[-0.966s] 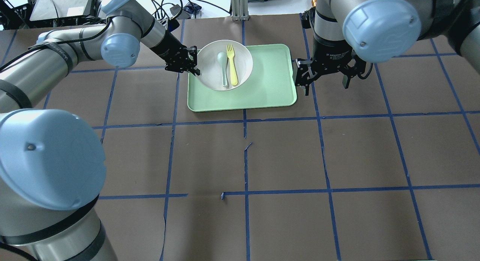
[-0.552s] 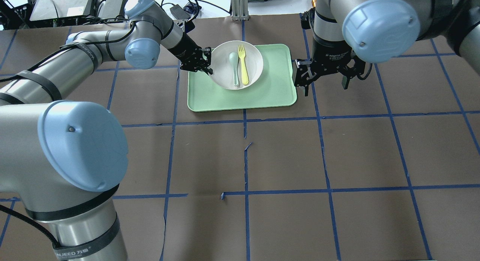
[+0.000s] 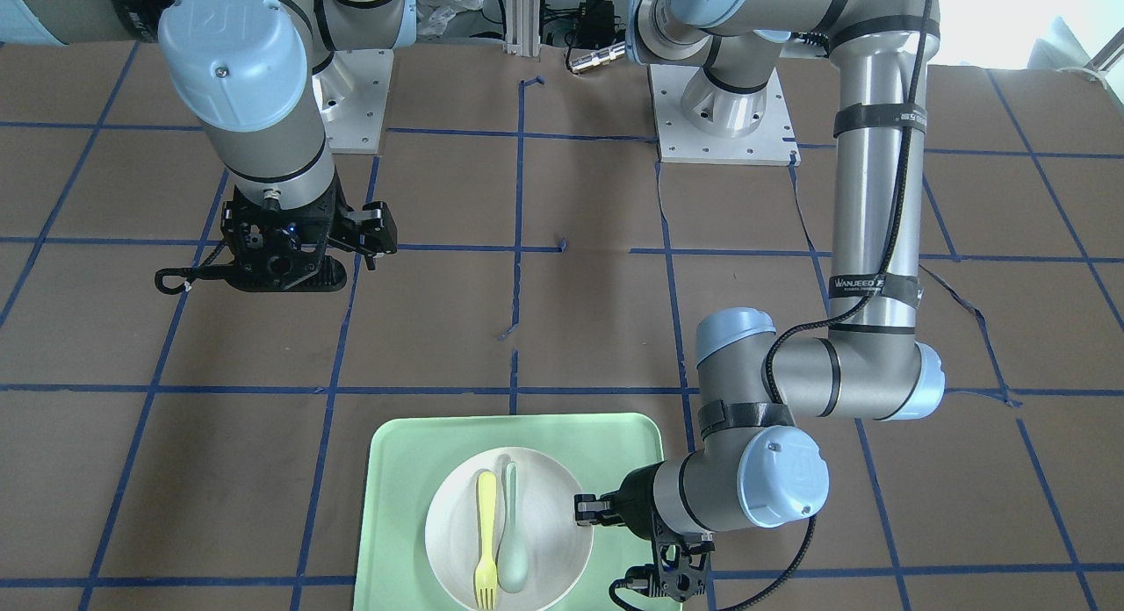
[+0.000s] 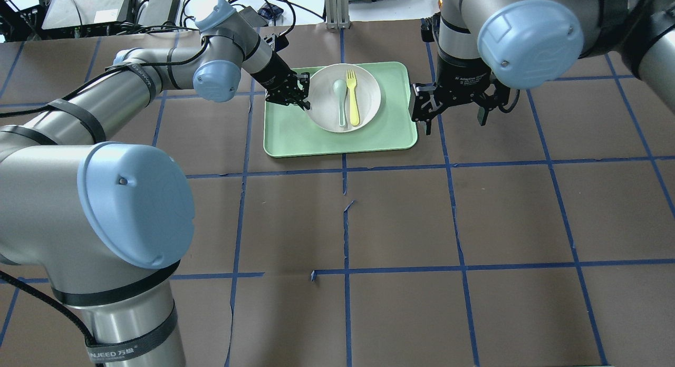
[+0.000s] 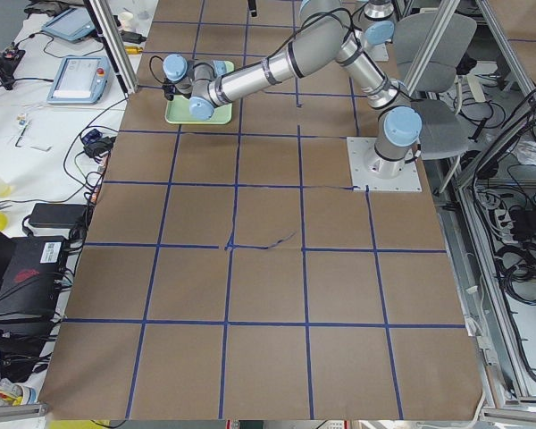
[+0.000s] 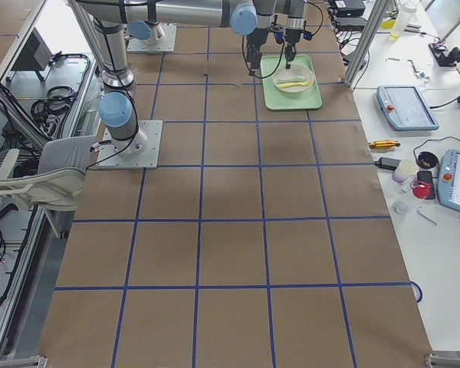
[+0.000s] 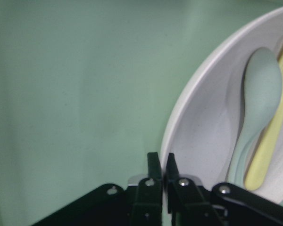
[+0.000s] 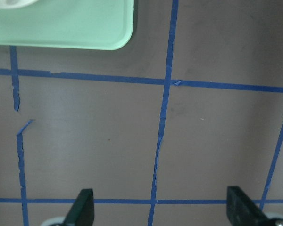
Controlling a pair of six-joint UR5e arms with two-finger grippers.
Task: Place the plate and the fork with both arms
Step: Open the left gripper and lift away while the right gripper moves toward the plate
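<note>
The white plate (image 4: pixel 322 93) sits over the mint-green tray (image 4: pixel 379 135), with the yellow fork (image 4: pixel 352 99) lying in it, tines toward the far side. My left gripper (image 4: pixel 304 99) is shut on the plate's left rim. In the left wrist view the gripper (image 7: pixel 161 165) pinches the rim of the plate (image 7: pixel 203 132), with the fork (image 7: pixel 269 150) partly hidden behind a spoon. My right gripper (image 4: pixel 452 118) is open and empty, hanging over the brown table just right of the tray; its wrist view (image 8: pixel 161 209) shows only table between the fingers.
A pale grey-green spoon (image 4: pixel 340 100) lies in the plate beside the fork. The tray's corner (image 8: pixel 61 28) shows in the right wrist view. Blue tape lines grid the brown table (image 4: pixel 401 219). Cables and equipment lie beyond the far edge.
My left gripper has moved to the right, carrying the plate with fork and spoon across the tray toward its middle. The right arm has barely moved.
</note>
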